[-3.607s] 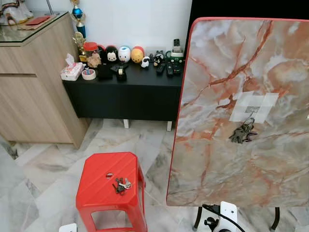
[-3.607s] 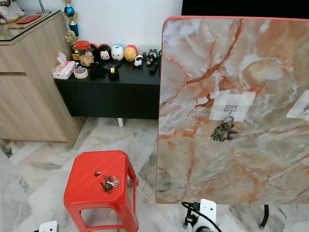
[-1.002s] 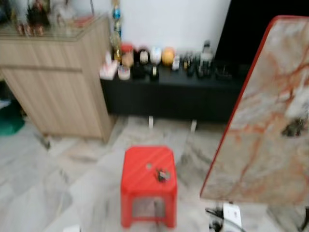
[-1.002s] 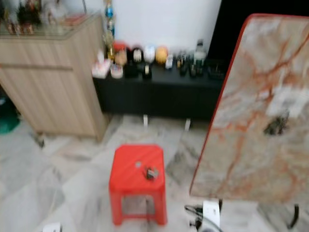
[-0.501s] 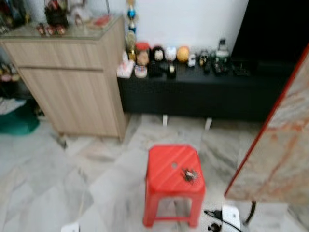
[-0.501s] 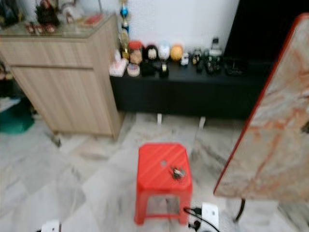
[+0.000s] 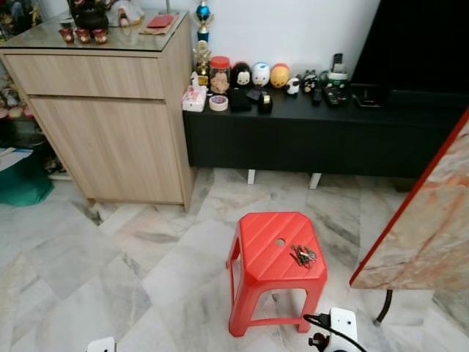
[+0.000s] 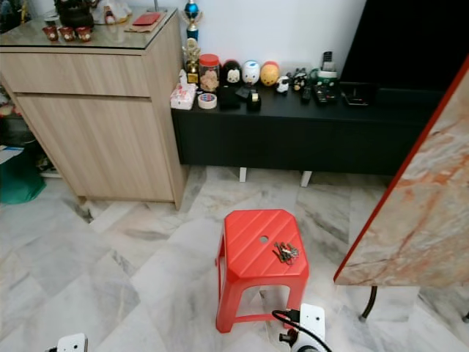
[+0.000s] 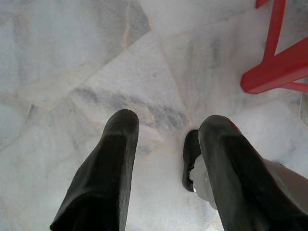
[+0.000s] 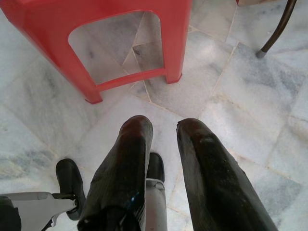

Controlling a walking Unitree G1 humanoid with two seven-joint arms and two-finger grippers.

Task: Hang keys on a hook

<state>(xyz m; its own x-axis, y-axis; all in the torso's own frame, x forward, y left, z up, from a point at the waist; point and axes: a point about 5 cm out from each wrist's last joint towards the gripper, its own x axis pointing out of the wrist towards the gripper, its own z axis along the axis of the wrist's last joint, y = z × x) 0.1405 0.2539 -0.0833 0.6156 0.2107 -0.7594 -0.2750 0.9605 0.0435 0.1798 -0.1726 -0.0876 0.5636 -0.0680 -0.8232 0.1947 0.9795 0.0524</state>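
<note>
A wooden cabinet point(image 7: 110, 125) stands at left; the view has swung left since seconds ago, centring the red stool point(image 7: 275, 264) where the keys point(image 7: 303, 255) lie. The marble board point(image 7: 432, 227) with its hook is now partly out of view at the right edge. Left gripper point(image 9: 166, 139) and right gripper point(image 10: 163, 132) hang low, fingers apart and empty, so pickup likely comes next.

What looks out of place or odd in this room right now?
A bunch of keys lies loose on the red stool instead of on a hook. A marble tabletop also stands tipped up on edge at the right.
</note>
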